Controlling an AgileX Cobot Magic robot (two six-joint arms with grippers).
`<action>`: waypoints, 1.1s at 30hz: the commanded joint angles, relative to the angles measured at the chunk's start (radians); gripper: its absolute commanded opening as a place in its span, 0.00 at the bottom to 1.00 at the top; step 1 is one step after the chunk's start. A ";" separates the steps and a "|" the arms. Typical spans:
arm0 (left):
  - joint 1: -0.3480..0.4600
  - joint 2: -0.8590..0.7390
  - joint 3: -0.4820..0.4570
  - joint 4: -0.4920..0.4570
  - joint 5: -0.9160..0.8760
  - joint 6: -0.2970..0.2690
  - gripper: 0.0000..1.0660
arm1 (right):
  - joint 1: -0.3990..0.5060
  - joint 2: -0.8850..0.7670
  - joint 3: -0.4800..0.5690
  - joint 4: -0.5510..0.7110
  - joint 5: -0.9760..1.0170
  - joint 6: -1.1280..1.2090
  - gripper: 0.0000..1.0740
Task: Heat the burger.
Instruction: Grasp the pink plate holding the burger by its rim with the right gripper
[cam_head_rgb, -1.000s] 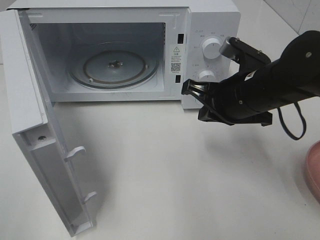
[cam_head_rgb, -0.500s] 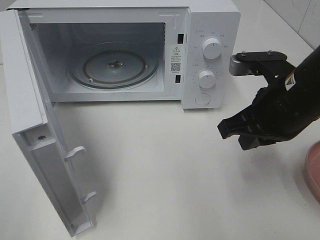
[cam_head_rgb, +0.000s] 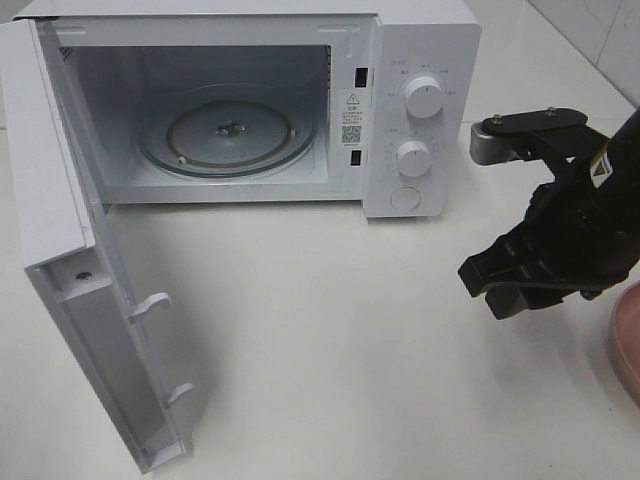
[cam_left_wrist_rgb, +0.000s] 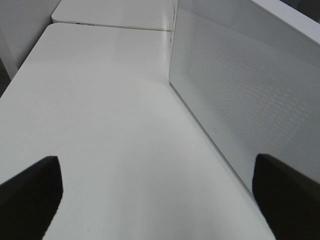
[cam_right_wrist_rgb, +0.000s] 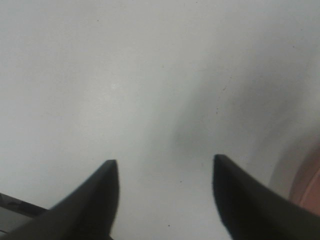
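The burger is out of view in every frame. A white microwave (cam_head_rgb: 420, 40) stands at the back with its door (cam_head_rgb: 75, 300) swung wide open to the left and a bare glass turntable (cam_head_rgb: 228, 132) inside. My right gripper (cam_head_rgb: 490, 288) is open and empty, above the table to the right of the microwave, next to the pink plate (cam_head_rgb: 626, 345). In the right wrist view its fingers are spread over bare table (cam_right_wrist_rgb: 165, 172), with the plate's edge (cam_right_wrist_rgb: 311, 185) at the side. My left gripper (cam_left_wrist_rgb: 155, 200) is open and empty beside the door's outer face (cam_left_wrist_rgb: 240, 100).
The microwave's two knobs (cam_head_rgb: 424, 98) and a round button (cam_head_rgb: 403, 198) face the front. The open door stands out toward the table's front on the left. The white table (cam_head_rgb: 330, 340) lies between the door and the plate. A tiled wall shows at the back right.
My right gripper has drawn back from the microwave's front and moved right and toward the front, to the pink plate's side. It stays open and empty. Nothing else has moved.
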 joint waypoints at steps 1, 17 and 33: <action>0.002 0.000 0.002 -0.009 -0.007 -0.001 0.92 | -0.008 -0.008 0.001 -0.047 0.002 0.007 0.83; 0.002 0.000 0.002 -0.009 -0.007 -0.001 0.92 | -0.161 -0.008 0.001 -0.082 0.068 0.010 0.78; 0.002 0.000 0.002 -0.009 -0.007 -0.001 0.92 | -0.332 -0.002 0.113 -0.179 0.033 0.025 0.68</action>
